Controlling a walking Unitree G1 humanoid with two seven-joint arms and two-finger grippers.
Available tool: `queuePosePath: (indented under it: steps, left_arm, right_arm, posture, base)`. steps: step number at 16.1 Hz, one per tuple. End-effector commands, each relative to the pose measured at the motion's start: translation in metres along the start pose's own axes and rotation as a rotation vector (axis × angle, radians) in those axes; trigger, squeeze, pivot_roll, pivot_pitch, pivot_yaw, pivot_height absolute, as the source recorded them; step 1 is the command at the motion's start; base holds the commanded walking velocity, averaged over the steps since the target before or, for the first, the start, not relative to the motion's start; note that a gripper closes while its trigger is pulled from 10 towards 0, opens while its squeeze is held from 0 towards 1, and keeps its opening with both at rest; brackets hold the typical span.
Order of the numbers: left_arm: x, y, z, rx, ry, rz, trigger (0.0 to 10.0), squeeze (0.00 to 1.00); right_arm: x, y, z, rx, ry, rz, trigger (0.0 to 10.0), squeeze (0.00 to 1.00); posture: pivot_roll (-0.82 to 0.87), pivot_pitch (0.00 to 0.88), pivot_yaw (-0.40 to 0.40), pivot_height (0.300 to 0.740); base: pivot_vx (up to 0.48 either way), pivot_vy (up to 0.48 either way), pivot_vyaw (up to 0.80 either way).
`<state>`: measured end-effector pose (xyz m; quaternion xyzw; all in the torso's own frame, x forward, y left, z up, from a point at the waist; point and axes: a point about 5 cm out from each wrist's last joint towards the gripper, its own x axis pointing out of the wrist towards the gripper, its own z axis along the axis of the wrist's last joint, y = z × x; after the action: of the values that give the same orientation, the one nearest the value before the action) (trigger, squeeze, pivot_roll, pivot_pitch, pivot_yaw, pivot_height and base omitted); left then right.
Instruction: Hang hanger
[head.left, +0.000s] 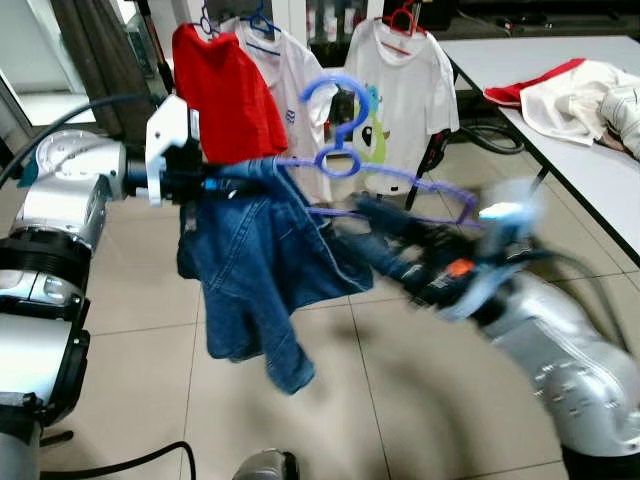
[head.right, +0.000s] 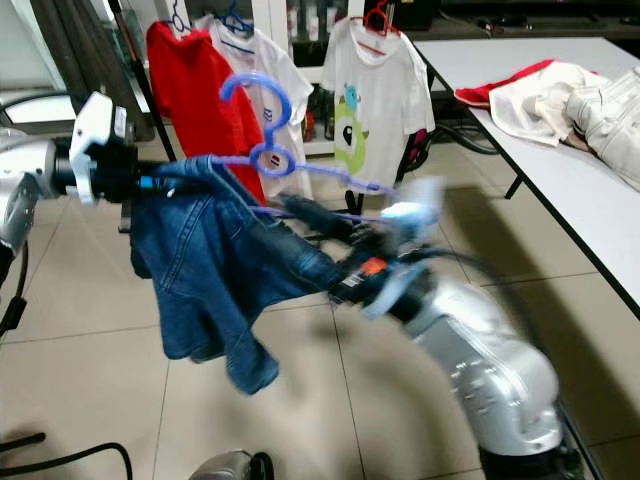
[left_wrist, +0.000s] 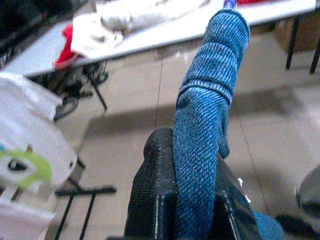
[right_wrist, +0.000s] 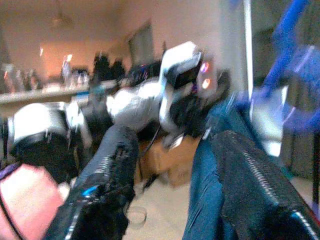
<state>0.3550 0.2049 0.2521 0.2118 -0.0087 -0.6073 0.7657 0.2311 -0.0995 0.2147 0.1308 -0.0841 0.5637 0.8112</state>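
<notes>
Left end effector (head.left: 205, 183) clamping denim jacket (head.left: 255, 270) fold; wrist view showing fingers (left_wrist: 155, 190) pinched on fabric. You're holding it mid-air over tiled floor (head.left: 400, 400). Right end effector (head.left: 375, 212) blurred, reaching under blue hanger (head.left: 345, 135); fingers (right_wrist: 105, 185) standing apart with denim between them; can't tell whether gripping. Hanger sitting in jacket collar, hook up, in front of rack shirts: red shirt (head.left: 225, 90), white shirt (head.left: 400, 95). Table (head.left: 590, 170) at right carrying clothes pile (head.left: 585, 95).

right tool (head.left: 375, 215) motion-blurred, hanger (head.left: 345, 150) end blurred
</notes>
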Motion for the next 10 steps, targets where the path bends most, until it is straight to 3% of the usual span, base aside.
queuePosePath:
  steps: [1,2,3,4,6,10]
  left_arm:
    - [0.000,0.003,0.017,0.033,-0.065,-0.007,0.0,0.00]
    - [0.002,0.002,0.023,0.033,-0.096,-0.015,0.0,0.00]
    - [0.004,0.002,0.030,0.031,-0.125,-0.031,0.0,0.00]
    - [0.006,0.001,0.034,0.030,-0.138,-0.042,0.0,0.00]
    - [0.008,-0.003,0.045,0.025,-0.163,-0.083,0.0,0.00]
    - [0.009,-0.007,0.051,0.016,-0.157,-0.105,0.0,0.00]
  right_arm:
    - [0.003,-0.001,-0.006,-0.025,0.039,-0.004,10.0,1.00]
    - [0.006,-0.001,-0.011,-0.041,0.078,0.003,10.0,1.00]
    - [0.008,-0.001,-0.018,-0.079,0.134,0.017,10.0,0.88]
    - [0.009,-0.002,-0.023,-0.098,0.167,0.013,10.0,0.00]
    - [0.011,-0.012,-0.034,-0.159,0.230,-0.052,10.0,0.00]
    - [0.011,-0.023,-0.028,-0.274,0.197,-0.129,10.0,0.00]
  posture:
    - [-0.07,0.009,0.082,0.740]
    - [-0.07,0.009,0.082,0.740]
    - [-0.07,0.011,0.081,0.740]
    - [-0.07,0.012,0.080,0.740]
    - [-0.07,0.014,0.079,0.740]
    - [-0.07,0.016,0.076,0.740]
  base:
    - [0.000,0.000,0.00]
    - [0.000,0.000,0.00]
    - [0.000,0.000,0.00]
    - [0.000,0.000,0.00]
    - [0.000,0.000,0.00]
    - [0.000,0.000,0.00]
